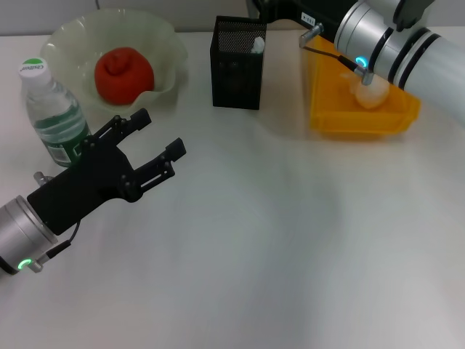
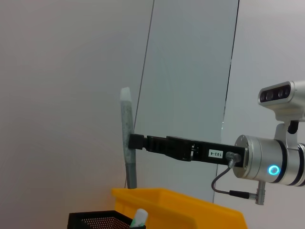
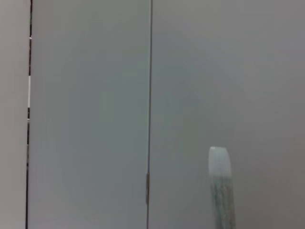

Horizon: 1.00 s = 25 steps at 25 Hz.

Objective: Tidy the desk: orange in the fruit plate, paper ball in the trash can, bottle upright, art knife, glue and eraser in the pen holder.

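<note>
The orange lies in the pale green fruit plate at the back left. In front of the plate the bottle stands upright. My left gripper hovers open just right of the bottle, holding nothing. The paper ball lies in the yellow trash can. The left wrist view shows my right gripper shut on a slim grey art knife, held upright above the pen holder. A white-tipped item stands in the holder. The eraser is out of view.
The right arm reaches in over the trash can from the back right. A grey wall panel stands behind the table.
</note>
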Each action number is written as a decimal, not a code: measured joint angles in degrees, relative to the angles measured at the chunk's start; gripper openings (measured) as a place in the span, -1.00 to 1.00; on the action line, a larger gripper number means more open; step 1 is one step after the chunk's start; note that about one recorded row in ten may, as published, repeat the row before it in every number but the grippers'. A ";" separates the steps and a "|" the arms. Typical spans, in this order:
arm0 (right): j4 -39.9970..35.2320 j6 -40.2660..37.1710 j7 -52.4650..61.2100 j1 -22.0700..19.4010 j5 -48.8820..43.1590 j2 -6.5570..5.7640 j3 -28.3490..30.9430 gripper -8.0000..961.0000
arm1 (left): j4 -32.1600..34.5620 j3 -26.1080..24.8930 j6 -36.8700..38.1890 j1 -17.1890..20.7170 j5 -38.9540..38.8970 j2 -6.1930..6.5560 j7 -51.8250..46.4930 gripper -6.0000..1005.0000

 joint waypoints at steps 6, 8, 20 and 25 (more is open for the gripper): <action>0.00 -0.05 0.00 0.00 0.10 0.00 0.00 -0.48 | 0.03 0.00 -0.01 -0.08 0.00 0.00 0.00 0.62; 0.00 -0.05 0.00 0.02 0.07 0.00 0.00 -0.46 | 0.09 0.00 -0.06 -0.13 0.00 0.00 0.00 0.62; -0.01 -0.50 0.00 0.01 0.05 0.00 0.08 0.32 | 0.09 0.00 -0.09 -0.32 0.00 0.00 0.00 0.62; -0.08 -0.56 0.88 -0.23 0.07 0.00 0.25 0.56 | 0.08 0.00 -0.09 -0.33 0.00 0.00 -0.01 0.62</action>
